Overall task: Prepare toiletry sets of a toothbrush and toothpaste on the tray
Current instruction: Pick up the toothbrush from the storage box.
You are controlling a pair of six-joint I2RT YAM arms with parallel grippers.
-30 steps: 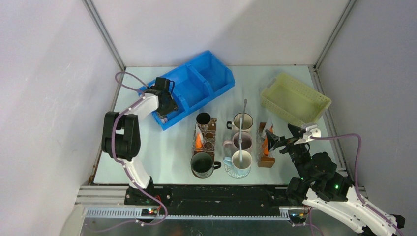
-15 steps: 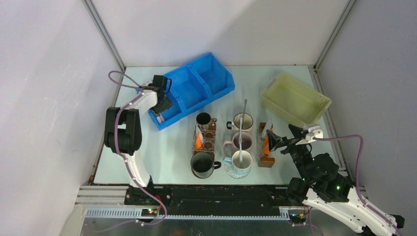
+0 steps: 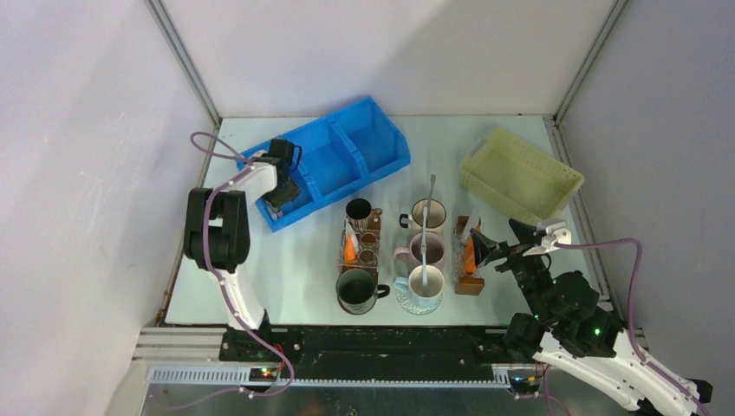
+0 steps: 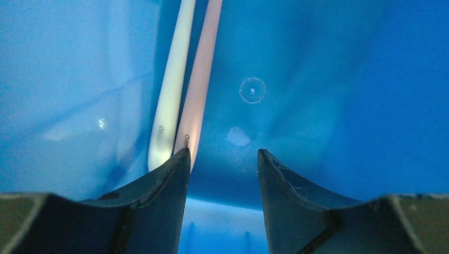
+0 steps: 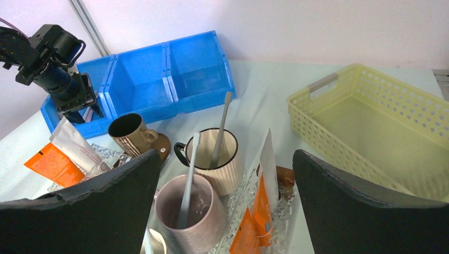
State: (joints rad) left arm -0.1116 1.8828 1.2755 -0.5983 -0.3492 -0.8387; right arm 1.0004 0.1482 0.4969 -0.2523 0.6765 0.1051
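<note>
My left gripper (image 3: pixel 282 192) is open, low inside the left compartment of the blue bin (image 3: pixel 347 152). In the left wrist view its jaws (image 4: pixel 222 156) stand apart over the bin floor (image 4: pixel 317 79). A cream toothbrush handle (image 4: pixel 172 95) and a pale pink one (image 4: pixel 201 90) lie just beyond the left finger. My right gripper (image 3: pixel 498 243) is open and empty above the right clear tray (image 3: pixel 469 282), which holds orange toothpaste tubes (image 5: pixel 260 203). Grey toothbrushes stand in the cream mug (image 5: pixel 221 124) and the pink mug (image 5: pixel 189 174).
A second clear tray (image 3: pixel 368 247) holds an orange tube (image 5: pixel 53 164) and a white tube (image 5: pixel 74 140). A brown striped mug (image 3: pixel 358 210), a dark mug (image 3: pixel 355 289) and a light blue mug (image 3: pixel 425 284) stand around the trays. A yellow basket (image 3: pixel 520 173) sits back right.
My left gripper has shifted a little left and lower in the bin, and the blue bin has turned slightly with it. The right arm has hardly moved.
</note>
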